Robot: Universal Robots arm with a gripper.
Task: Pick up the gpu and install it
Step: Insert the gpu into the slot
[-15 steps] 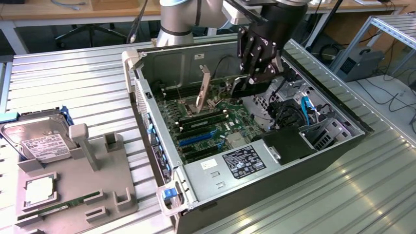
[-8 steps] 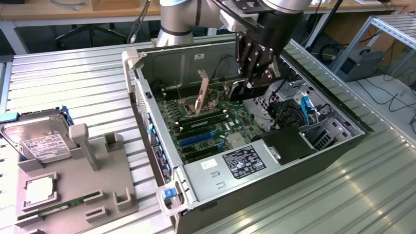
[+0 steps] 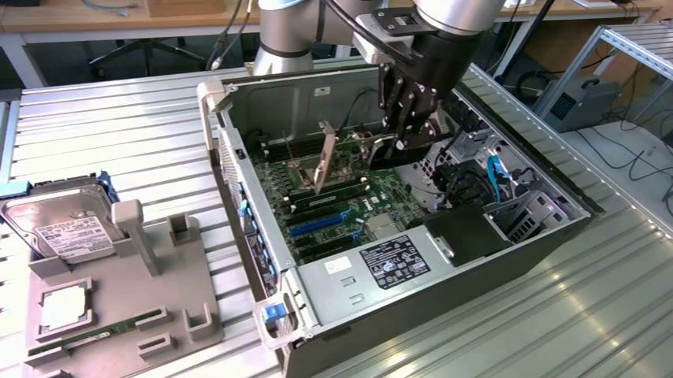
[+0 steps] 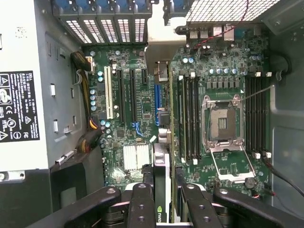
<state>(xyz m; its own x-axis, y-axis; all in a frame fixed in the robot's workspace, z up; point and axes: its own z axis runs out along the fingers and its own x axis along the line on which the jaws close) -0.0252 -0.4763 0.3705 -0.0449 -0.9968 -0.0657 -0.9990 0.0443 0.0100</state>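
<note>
The gpu (image 4: 162,204) stands edge-on between the jaws, which are clamped on its two faces. It sits inside the open computer case (image 3: 347,287), over the motherboard (image 4: 126,142). Its silver bracket (image 4: 164,40) is at the end far from the gripper (image 4: 165,186), toward the slotted wall of the case. The empty CPU socket (image 4: 223,121) lies to one side of the jaws and the power supply (image 4: 23,95) to the other. A hard drive (image 3: 68,228) rests well apart from the jaws, outside the case.
</note>
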